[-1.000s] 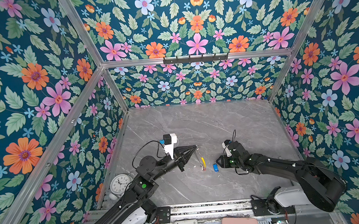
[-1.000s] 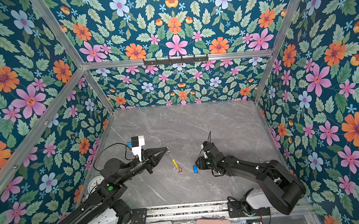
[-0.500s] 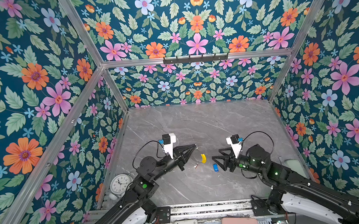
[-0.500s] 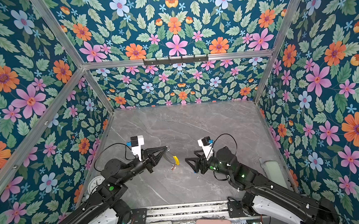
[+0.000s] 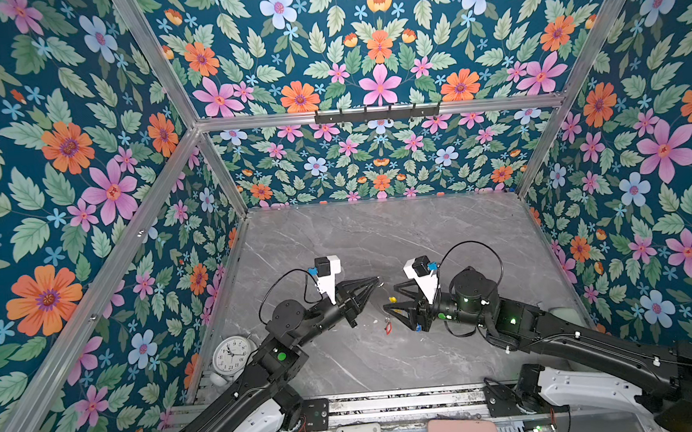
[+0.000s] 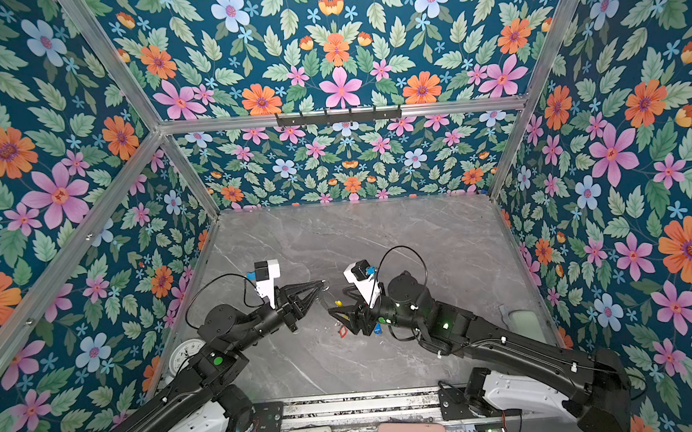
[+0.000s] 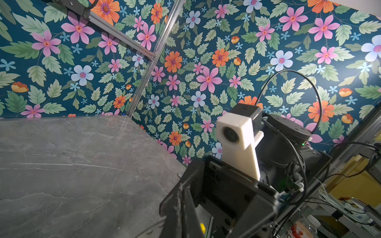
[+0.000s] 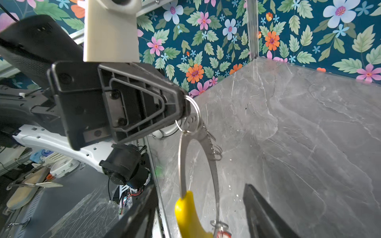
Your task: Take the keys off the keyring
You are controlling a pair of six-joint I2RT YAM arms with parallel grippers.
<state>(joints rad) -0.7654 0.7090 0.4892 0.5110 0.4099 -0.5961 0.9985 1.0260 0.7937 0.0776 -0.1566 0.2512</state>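
In both top views the left gripper [image 5: 376,282] is closed on the upper end of the keyring [image 5: 392,300], of which only the yellow part is clear. The right gripper [image 5: 390,299] faces it from 3 o'clock with its jaws apart. The red-tagged key [image 5: 388,327] is at 6 o'clock of the yellow part. The blue-tagged key [image 6: 377,328] shows at 5 o'clock, half hidden under the right gripper's body. An alarm clock [image 5: 231,354] stands at 8 o'clock, by the wall.

The left wrist view gives the grey tabletop [image 7: 82,164] and the right arm's camera mount [image 7: 239,142]. Its own jaws are at the bottom of this view.

In the right wrist view the left gripper pinches the small ring at the hoop's top. The hoop hangs down. Its yellow sleeve [image 8: 187,212] lies between the open right fingers [image 8: 263,212], touching neither.
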